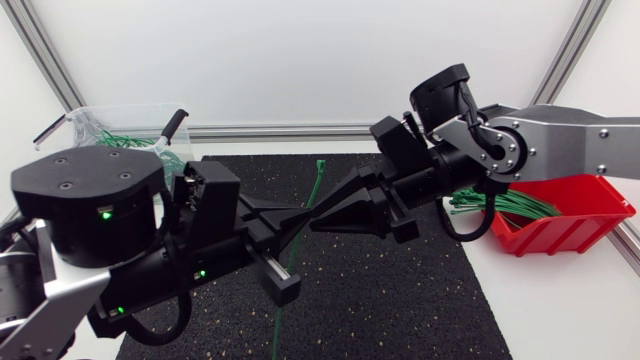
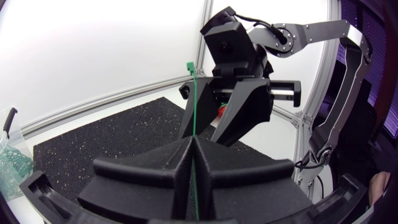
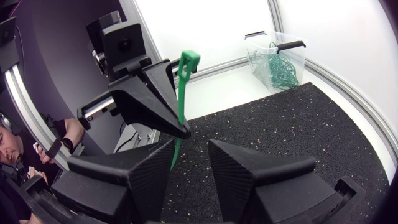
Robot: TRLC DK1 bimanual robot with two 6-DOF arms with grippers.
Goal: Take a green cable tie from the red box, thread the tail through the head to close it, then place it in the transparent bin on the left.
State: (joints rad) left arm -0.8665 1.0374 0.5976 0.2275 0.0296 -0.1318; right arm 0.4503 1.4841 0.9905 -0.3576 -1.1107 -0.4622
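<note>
A green cable tie (image 1: 318, 185) stands nearly upright over the black mat, head end up. My left gripper (image 1: 301, 212) is shut on its strap; in the left wrist view the cable tie (image 2: 193, 99) rises from the closed left gripper (image 2: 194, 143). My right gripper (image 1: 319, 226) comes in from the opposite side, tips close to the left's. In the right wrist view the right gripper (image 3: 191, 150) stands open; the cable tie (image 3: 181, 93) runs down beside one finger, not pinched. The red box (image 1: 575, 228) of green ties sits at the right, the transparent bin (image 1: 105, 125) at the back left.
The black speckled mat (image 1: 400, 300) covers the table's middle. The bin (image 3: 277, 59) holds a heap of green ties and has black latch handles. A bundle of ties (image 1: 505, 205) spills out of the red box towards the mat. White table lies around the mat.
</note>
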